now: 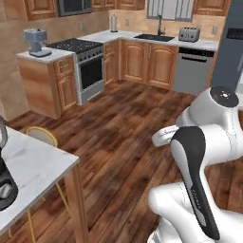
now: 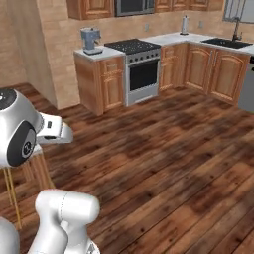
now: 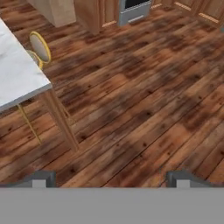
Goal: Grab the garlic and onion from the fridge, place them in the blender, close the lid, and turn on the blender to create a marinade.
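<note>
arm (image 1: 209, 142): you've got glossy white rounded shells, chunky and smooth
joint cap (image 1: 224, 96): round dark grey disc on top of the white housing
forearm stripe (image 1: 194, 175): long black panel down the white link, tiny pale lettering you can't read
side joint (image 2: 22, 144): dark round cover with a small white mark
finger tips (image 3: 39, 178): two small dark grey blocks, set wide apart

So there's a white marble-topped table (image 1: 33, 163) on wooden legs standing on the dark plank wood floor (image 1: 128, 123), and the blender's round dark grey base (image 1: 5, 187) is sitting right at its near-left edge, with a yellow-framed stool (image 3: 39, 46) tucked just beside the table.
</note>
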